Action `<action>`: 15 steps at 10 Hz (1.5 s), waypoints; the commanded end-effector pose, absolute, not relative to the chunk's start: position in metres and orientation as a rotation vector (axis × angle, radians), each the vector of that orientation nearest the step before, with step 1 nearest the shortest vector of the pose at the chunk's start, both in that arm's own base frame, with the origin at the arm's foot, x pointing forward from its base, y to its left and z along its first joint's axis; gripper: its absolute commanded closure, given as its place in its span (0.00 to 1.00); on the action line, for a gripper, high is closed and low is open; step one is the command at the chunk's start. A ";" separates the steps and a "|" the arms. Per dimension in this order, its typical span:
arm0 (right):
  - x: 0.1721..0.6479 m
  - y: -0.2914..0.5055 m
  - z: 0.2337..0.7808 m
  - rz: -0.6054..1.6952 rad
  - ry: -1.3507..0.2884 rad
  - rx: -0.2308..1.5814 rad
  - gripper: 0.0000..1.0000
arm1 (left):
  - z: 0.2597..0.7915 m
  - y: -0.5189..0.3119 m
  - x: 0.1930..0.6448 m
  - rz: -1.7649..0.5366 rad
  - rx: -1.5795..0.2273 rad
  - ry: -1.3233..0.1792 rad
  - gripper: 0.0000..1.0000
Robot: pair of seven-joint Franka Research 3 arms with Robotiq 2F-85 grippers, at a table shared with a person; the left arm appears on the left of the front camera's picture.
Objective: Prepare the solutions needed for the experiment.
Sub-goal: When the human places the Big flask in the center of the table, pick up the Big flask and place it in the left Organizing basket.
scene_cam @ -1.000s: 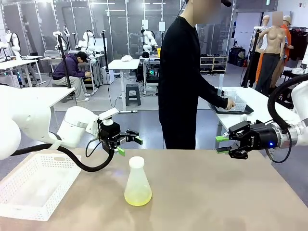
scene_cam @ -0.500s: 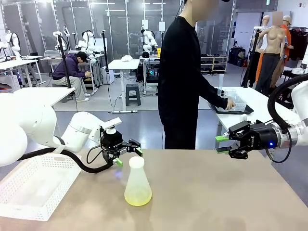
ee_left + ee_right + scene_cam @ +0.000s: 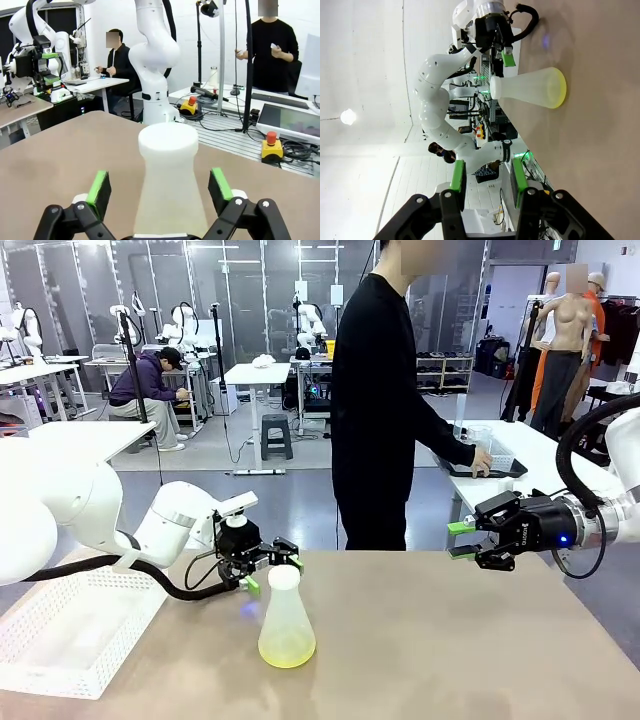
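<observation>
A conical flask stands upright near the middle of the table, its long axis vertical and its white-looking neck uppermost. The solutions lie as a shallow pale yellow-green layer in the flask's wide base, far below the neck.

The left gripper is much the nearer of the two. It hangs level with the flask's neck, just on the robot's-left side of it and slightly toward the person, jaws spread wide. In the left wrist view the neck rises straight ahead between the two green pads, one pad on each side, with clear air on both — no contact that can be seen. The fingers run roughly horizontal, so they cross the flask's upright axis at about a right angle. The coming move seems to turn on that fit: a short push forward should bring the neck fully between the pads before they close.

The right gripper hovers well apart from the flask, over the table's far right edge, jaws open at a moderate gap and holding nothing. Its wrist view shows the flask far off beyond its pads.

A white perforated basket sits at the flask's left, at the table edge. The person stands beyond the flask, one hand on a tray on another table.
</observation>
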State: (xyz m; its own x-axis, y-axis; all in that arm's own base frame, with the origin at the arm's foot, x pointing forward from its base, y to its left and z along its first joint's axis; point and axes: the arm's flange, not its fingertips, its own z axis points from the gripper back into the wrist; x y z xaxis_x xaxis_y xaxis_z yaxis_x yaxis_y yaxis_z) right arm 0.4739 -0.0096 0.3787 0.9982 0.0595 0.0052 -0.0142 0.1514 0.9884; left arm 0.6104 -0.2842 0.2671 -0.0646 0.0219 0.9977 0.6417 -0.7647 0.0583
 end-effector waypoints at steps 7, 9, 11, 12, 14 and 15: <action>0.474 -0.009 0.380 0.057 0.046 1.408 0.53 | 0.256 -0.307 0.589 -1.823 -1.858 -0.716 0.00; 0.474 -0.009 0.380 0.057 0.046 1.408 0.53 | 0.271 -0.314 0.584 -1.863 -1.842 -0.716 0.00; 0.474 -0.009 0.380 0.057 0.046 1.408 0.53 | 0.271 -0.319 0.588 -1.851 -1.858 -0.696 0.00; 0.474 -0.009 0.380 0.057 0.046 1.408 0.53 | 0.267 -0.322 0.590 -1.831 -1.870 -0.674 0.00; 0.474 -0.009 0.380 0.057 0.046 1.408 0.53 | 0.260 -0.325 0.591 -1.817 -1.888 -0.647 0.00; 0.474 -0.009 0.380 0.057 0.046 1.408 0.53 | 0.259 -0.328 0.588 -1.823 -1.906 -0.641 0.00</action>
